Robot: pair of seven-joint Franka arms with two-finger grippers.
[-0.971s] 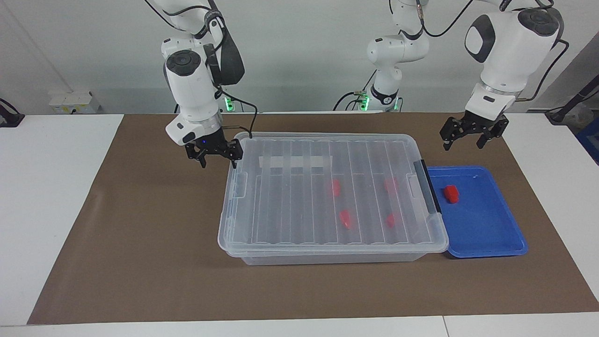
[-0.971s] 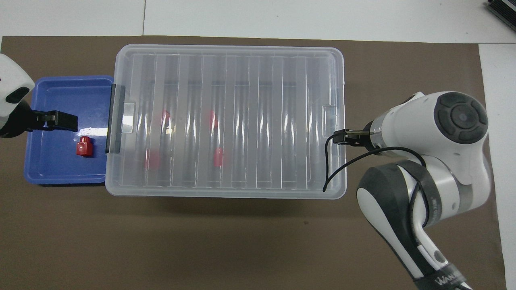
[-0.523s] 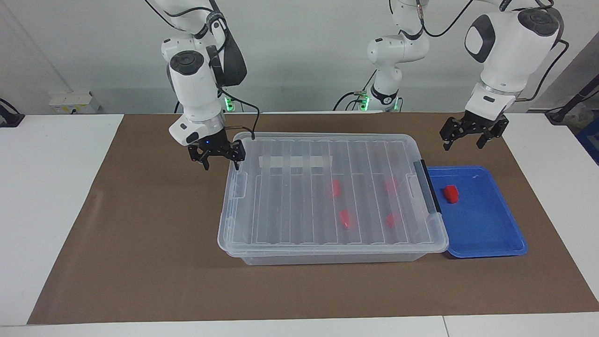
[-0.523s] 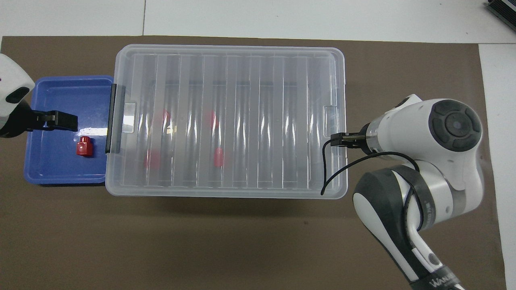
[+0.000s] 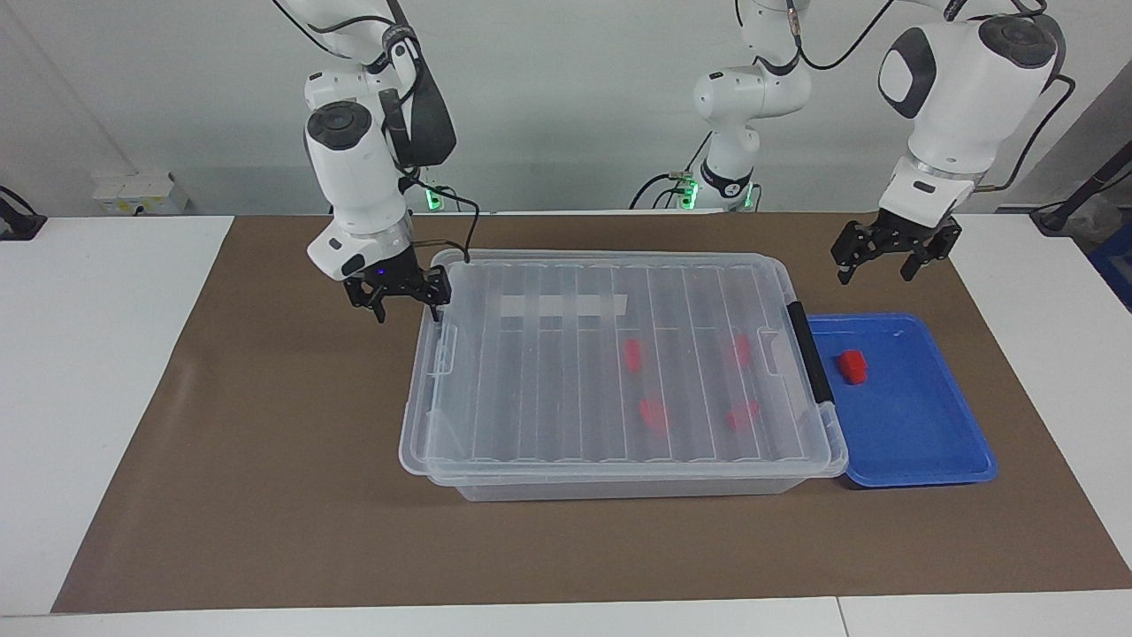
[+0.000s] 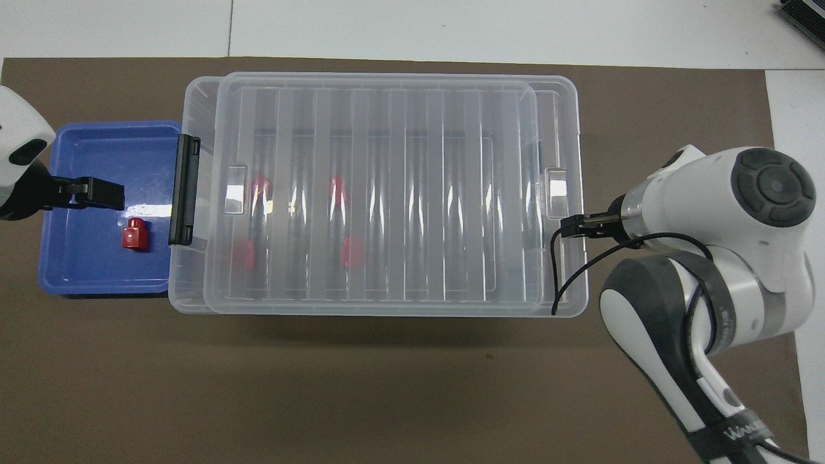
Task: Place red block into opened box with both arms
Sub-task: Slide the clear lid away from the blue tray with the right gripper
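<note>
A small red block (image 5: 852, 365) (image 6: 135, 234) lies in a shallow blue tray (image 5: 920, 482) (image 6: 84, 274). My left gripper (image 5: 871, 276) (image 6: 113, 193) hangs open above the tray's robot-side part, apart from the block. The clear box (image 5: 619, 488) (image 6: 191, 96) stands beside the tray. Its ribbed lid (image 5: 566, 380) (image 6: 419, 193) sits shifted toward the right arm's end, baring a narrow strip of box by the dark handle (image 5: 809, 354) (image 6: 187, 190). My right gripper (image 5: 407, 311) (image 6: 570, 227) is at the lid's end rim, fingers apart, one fingertip over the rim.
Several more red blocks (image 5: 632, 354) (image 6: 351, 251) show through the lid inside the box. A brown mat (image 5: 265, 495) covers the table, with white table around it. A third white arm (image 5: 743, 97) stands at the robots' edge.
The lid has slid toward the right arm's end along with my right gripper, opening a strip of box next to the handle. My left gripper has stayed still over the tray.
</note>
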